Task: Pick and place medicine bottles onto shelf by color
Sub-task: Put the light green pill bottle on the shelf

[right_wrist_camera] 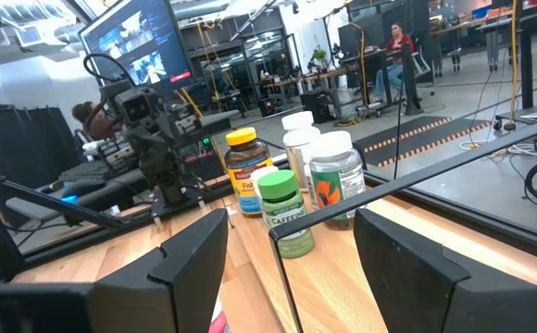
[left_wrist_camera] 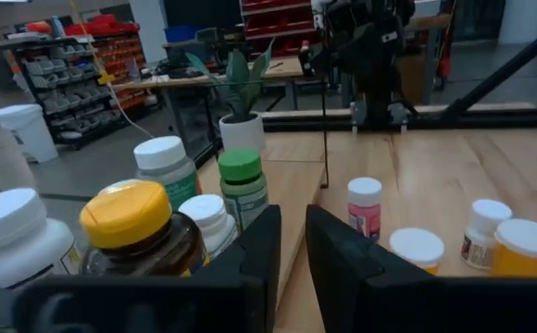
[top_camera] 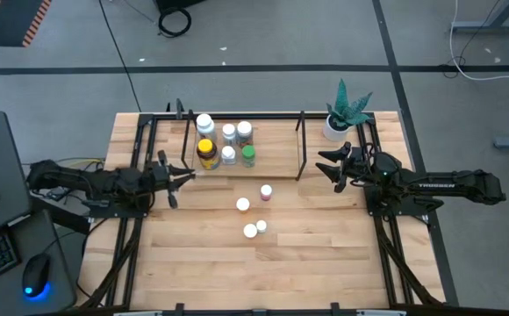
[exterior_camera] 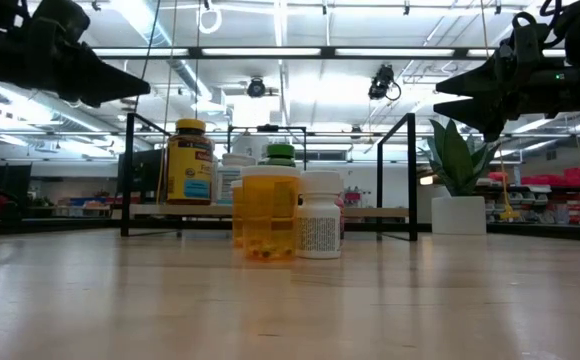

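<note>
While both arms hover above the tabletop (top_camera: 325, 263) with nothing in their grasp, six medicine bottles already stand on the shelf (top_camera: 276, 149), a light board framed by thin black uprights at the far edge of the tabletop. They cluster toward the shelf's left half: an amber bottle with a yellow cap (top_camera: 206, 153), a large white-capped bottle (top_camera: 204, 124) behind it, a green-capped bottle (top_camera: 248, 156), and three smaller white-capped ones between them. Four more bottles stand loose on the bare wood nearer the middle of the tabletop, in front of the shelf: a pink bottle (top_camera: 266, 191) closest to the shelf's front edge, a white-capped one (top_camera: 243, 204) just beside it, and a touching pair (top_camera: 254, 229) further toward the near edge. The left pincer (top_camera: 182, 177) hangs by the shelf's left front corner, its fingers spread only narrowly in the left wrist view. The right pincer (top_camera: 329, 167) hangs off the shelf's right front corner, its fingers spread wide in the right wrist view. A white pot with a green plant (top_camera: 337, 125) sits at the far right corner of the tabletop, just outside the shelf's right uprights.
</note>
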Action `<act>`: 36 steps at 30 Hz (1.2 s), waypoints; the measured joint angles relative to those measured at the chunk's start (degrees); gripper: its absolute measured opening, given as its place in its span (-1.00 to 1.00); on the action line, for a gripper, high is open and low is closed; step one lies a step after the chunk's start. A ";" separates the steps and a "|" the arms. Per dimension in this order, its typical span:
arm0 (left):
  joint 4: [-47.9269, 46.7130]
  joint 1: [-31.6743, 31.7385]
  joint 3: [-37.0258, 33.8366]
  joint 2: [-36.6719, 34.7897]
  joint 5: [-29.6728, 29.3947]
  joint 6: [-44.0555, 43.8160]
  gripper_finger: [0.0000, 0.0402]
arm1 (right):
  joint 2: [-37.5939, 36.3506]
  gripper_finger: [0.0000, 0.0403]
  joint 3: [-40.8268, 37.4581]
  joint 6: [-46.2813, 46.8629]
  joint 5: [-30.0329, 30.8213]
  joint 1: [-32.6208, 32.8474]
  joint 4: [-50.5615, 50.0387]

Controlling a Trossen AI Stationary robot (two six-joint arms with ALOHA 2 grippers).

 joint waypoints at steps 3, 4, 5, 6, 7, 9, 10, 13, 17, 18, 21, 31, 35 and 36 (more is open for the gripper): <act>0.40 0.00 -2.39 -2.61 0.00 -1.02 -0.73 | -0.01 0.21 0.01 0.00 0.00 0.00 0.01; 0.99 0.00 -3.43 -3.45 0.01 -1.31 -0.73 | 0.01 0.21 -0.01 0.00 0.00 0.01 0.00; 1.73 0.00 -4.33 -4.17 0.03 -1.72 -0.74 | 0.01 0.21 0.00 0.00 0.00 -0.01 0.00; 2.47 0.00 -5.08 -4.76 0.04 -2.03 -0.74 | 0.00 0.21 0.00 0.00 0.00 0.01 0.02; 3.21 0.00 -5.75 -5.33 0.02 -2.08 -0.75 | -0.01 0.21 0.01 0.00 0.00 0.00 0.00; 4.02 0.00 -6.38 -6.04 -0.04 -2.37 -0.75 | -0.01 0.21 0.01 0.00 0.00 -0.01 0.00; 4.17 0.00 -6.38 -6.14 -0.01 -2.73 -0.75 | -0.01 0.21 0.00 0.00 0.00 -0.01 0.00; 4.00 0.04 -6.38 -6.09 -0.12 -4.19 -0.73 | 0.00 0.21 0.00 0.00 0.00 0.00 0.01; 4.10 0.04 -6.39 -6.03 -0.10 -4.34 -0.72 | 0.01 0.21 -0.01 0.00 0.00 -0.01 0.00; 4.29 0.04 -6.40 -6.03 -0.10 -4.29 -0.72 | -0.01 0.21 0.00 0.00 0.00 -0.01 0.02; 4.38 0.04 -6.40 -6.00 -0.10 -3.97 -0.74 | -0.01 0.21 0.01 0.00 0.00 -0.01 0.00; 4.38 0.04 -6.44 -6.00 -0.12 -3.95 -0.74 | -0.01 0.21 0.01 0.00 0.00 0.00 0.00; 4.38 0.05 -6.44 -6.00 -0.10 -3.93 -0.71 | -0.01 0.21 -0.01 -0.03 0.00 -0.01 0.02; 4.38 0.05 -6.44 -6.00 -0.10 -3.91 -0.71 | 0.01 0.21 -0.01 -0.52 0.00 0.01 0.02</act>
